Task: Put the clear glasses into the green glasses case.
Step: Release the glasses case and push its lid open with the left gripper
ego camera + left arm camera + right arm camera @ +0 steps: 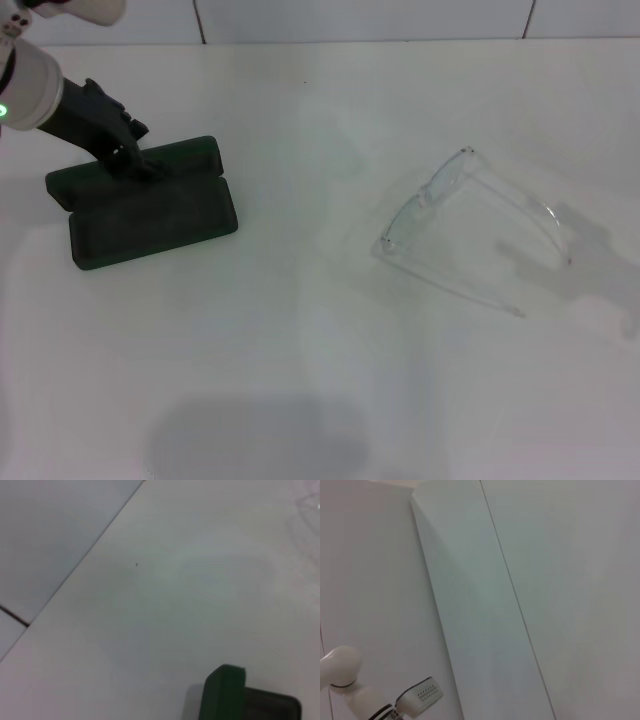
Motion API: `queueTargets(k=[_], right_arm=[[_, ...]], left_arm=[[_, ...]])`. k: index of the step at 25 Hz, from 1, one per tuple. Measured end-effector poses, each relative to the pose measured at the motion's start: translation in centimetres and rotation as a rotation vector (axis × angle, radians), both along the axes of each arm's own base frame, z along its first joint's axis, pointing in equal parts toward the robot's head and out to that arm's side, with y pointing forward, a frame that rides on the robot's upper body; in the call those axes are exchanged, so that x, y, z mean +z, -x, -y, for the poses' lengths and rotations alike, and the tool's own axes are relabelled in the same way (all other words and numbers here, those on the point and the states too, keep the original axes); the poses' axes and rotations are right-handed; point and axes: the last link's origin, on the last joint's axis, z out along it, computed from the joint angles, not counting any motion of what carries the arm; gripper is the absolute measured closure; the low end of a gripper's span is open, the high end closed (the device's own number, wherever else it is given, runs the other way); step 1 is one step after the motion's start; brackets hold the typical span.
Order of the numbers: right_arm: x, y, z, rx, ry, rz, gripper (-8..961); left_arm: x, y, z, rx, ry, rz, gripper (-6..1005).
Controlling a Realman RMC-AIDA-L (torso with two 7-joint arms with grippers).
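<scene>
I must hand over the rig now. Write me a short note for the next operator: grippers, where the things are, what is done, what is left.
Left gripper: held above the dark green hard-shell glasses case; finger state unclear.
Right gripper: not in view, not at the work.
Case: lying open on the robot's left side of the white table, nothing in it.
Transparent plastic glasses: on the table at the robot's right, temple arms unfolded, apart from the case, untouched.
Done: case opened.
Left: pick up the glasses, lay them in the case.

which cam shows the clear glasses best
The head view: the clear glasses lie whole on the table, temple arms open, well apart from the green glasses case. The left wrist view catches only faint streaks at its edge; the right wrist view shows none.
</scene>
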Motion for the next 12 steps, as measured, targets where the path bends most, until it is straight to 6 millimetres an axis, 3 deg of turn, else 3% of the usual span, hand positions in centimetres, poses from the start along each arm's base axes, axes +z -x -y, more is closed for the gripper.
queueTargets(k=[12], right_arm=[[-0.11,-0.02,0.18,0.002,0.003,-0.007,155]], left_arm=[[-0.61,0.98,-0.44,0.025,-0.013,-0.006,566]])
